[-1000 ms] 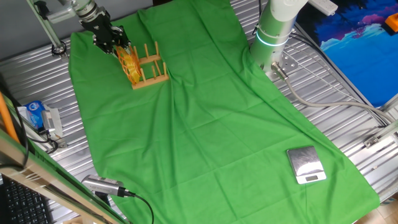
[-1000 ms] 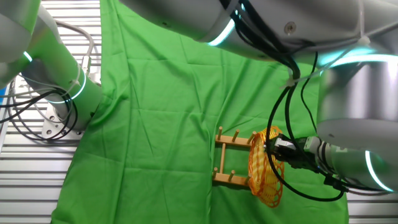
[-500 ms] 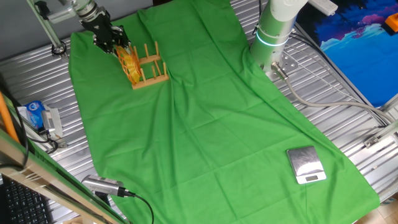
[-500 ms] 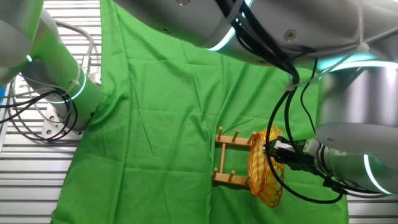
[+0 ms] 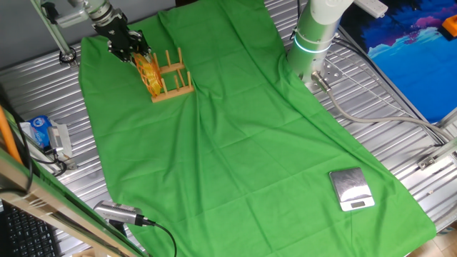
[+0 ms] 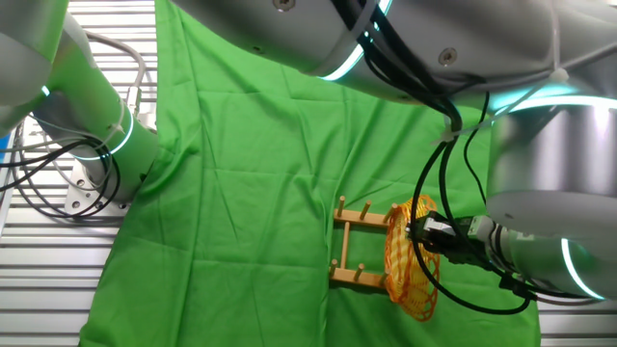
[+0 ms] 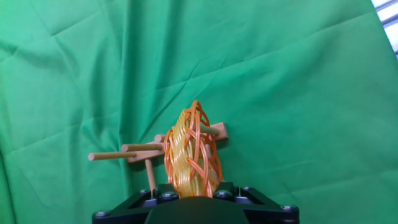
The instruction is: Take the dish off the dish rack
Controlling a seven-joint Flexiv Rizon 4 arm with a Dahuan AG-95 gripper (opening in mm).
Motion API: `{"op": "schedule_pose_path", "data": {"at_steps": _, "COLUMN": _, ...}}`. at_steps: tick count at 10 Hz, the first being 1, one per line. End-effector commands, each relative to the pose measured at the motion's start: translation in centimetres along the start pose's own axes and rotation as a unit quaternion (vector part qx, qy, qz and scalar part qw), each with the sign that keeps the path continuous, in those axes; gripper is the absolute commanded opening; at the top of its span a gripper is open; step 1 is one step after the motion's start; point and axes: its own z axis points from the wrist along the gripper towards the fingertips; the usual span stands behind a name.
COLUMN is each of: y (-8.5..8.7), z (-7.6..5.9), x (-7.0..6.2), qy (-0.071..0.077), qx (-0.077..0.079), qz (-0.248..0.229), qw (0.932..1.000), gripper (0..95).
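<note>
The dish (image 5: 148, 73) is standing on edge among the pegs of the rack (image 5: 173, 80), at the far corner of a green cloth (image 5: 235, 135) that is covering the table. The gripper (image 5: 133, 51) is sitting right at the dish's rim, its fingers closing on the woven edge. In the hand view the dish (image 7: 189, 155) is rising just ahead of the gripper body, hiding the fingertips. A scale (image 5: 350, 189) is lying well apart, near the cloth's opposite end.
</note>
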Motion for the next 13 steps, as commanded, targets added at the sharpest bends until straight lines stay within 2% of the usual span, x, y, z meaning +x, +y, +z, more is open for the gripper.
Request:
{"op": "schedule_pose_path", "data": {"at_steps": 1, "y": 0.03, "z": 0.07, "x": 0.05, "qy": 0.001, "qx": 0.002, "qz": -0.004, "qw": 1.0000, "gripper": 38.0}}
{"op": "schedule_pose_path", "data": {"at_steps": 4, "y": 0.12, "z": 0.12, "x": 0.06, "qy": -0.001, "qx": 0.001, "qz": -0.005, "qw": 1.0000, "gripper": 38.0}}
{"op": "schedule_pose_path", "data": {"at_steps": 5, "y": 0.20, "z": 0.15, "x": 0.08, "qy": -0.002, "qx": 0.001, "qz": -0.006, "qw": 1.0000, "gripper": 57.0}}
{"op": "schedule_pose_path", "data": {"at_steps": 12, "y": 0.22, "z": 0.91, "x": 0.23, "qy": -0.002, "qx": 0.007, "qz": -0.010, "qw": 0.9999, "gripper": 57.0}}
{"op": "schedule_pose_path", "data": {"at_steps": 13, "y": 0.20, "z": 0.98, "x": 0.24, "qy": -0.002, "qx": 0.007, "qz": -0.008, "qw": 0.9999, "gripper": 38.0}}
